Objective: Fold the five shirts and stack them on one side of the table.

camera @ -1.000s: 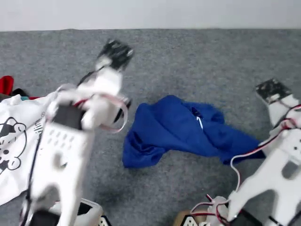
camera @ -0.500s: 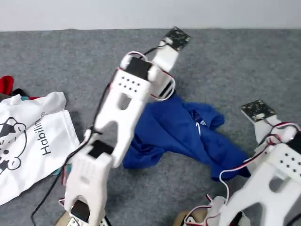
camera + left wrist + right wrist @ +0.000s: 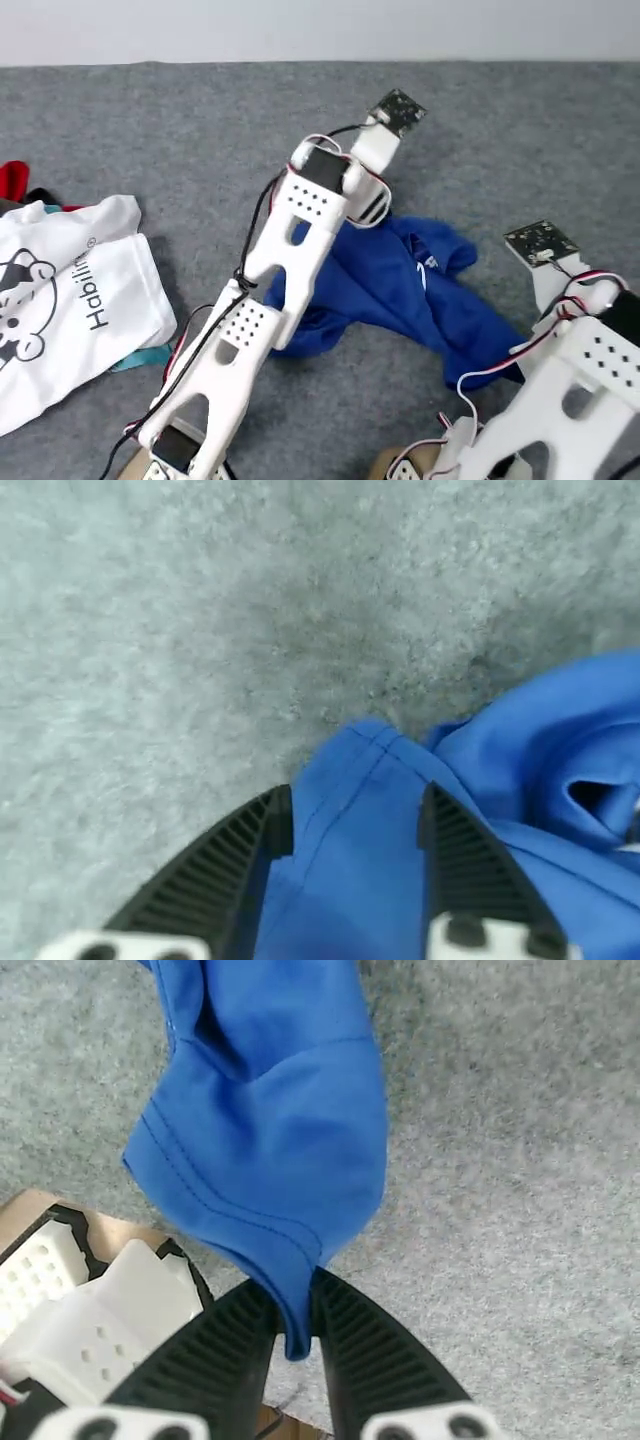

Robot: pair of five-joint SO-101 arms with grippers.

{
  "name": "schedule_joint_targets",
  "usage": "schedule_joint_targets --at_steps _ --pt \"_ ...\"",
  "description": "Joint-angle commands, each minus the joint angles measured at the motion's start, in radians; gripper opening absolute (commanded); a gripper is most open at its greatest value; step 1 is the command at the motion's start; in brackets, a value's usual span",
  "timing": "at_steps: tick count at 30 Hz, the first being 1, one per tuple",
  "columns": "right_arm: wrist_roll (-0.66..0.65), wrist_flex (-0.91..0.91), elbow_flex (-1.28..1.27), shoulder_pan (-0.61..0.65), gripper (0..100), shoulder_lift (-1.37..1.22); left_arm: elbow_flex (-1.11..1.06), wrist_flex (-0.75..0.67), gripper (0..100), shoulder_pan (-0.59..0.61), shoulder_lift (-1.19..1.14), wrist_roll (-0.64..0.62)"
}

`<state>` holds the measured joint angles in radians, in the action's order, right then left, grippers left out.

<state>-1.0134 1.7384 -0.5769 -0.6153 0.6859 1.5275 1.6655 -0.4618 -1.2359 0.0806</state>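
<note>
Blue shirt point(image 3: 400, 290) lies crumpled and unfolded on the grey table surface point(image 3: 150, 130), both arms attending it; right gripper point(image 3: 292, 1305) has its fingers pressed together on a stitched hem corner, the cloth hanging away from the fingertips in a loose fold, so that end is judged secured; left gripper point(image 3: 355, 810) has its fingers spread, one to either side of a seamed edge of the same garment, the edge's tip lying just beyond the fingertips and bare table surface beyond that; no pinch is made there yet. Bulk of the garment lies between the two grippers, its long axis running roughly from one to the other, with a bunched portion trailing off behind the left fingers toward that arm's base. Governing relation for the coming move: the seamed edge sits squarely in the gap of the left fingers, in line with them, so closing should need little or no sideways correction; whether the fingers are low enough to catch the cloth cannot be determined. Left arm is the nearer to this free edge; right is already occupied. White printed shirt point(image 3: 70, 300) lies well apart from both sets of fingers, with a red garment point(image 3: 12, 178) and a teal cloth point(image 3: 150, 357) at its edges; these are judged to be others of the five, none yet neatly stacked.
</note>
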Motion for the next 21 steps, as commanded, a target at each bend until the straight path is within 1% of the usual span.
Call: schedule_joint_targets --at_steps 1,8,11,13,17,21 --pt "0.014 -0.01 0.008 0.012 1.0 0.028 0.047 0.002 21 -0.034 -0.009 -0.008" --pt "0.015 -0.01 0.008 0.012 1.0 0.028 0.047 -0.021 21 -0.063 -0.115 -0.005" --pt "0.021 -0.01 0.008 0.012 1.0 0.028 0.053 -0.015 20 -0.063 -0.117 -0.003" --pt "0.041 -0.01 0.008 0.012 1.0 0.028 0.053 -0.017 16 -0.061 -0.107 -0.002" --pt "0.048 -0.01 0.008 0.012 1.0 0.028 0.074 -0.011 1 -0.058 -0.063 -0.002" --pt "0.048 -0.01 0.008 0.012 1.0 0.028 0.133 0.048 0 -0.061 -0.003 -0.002"
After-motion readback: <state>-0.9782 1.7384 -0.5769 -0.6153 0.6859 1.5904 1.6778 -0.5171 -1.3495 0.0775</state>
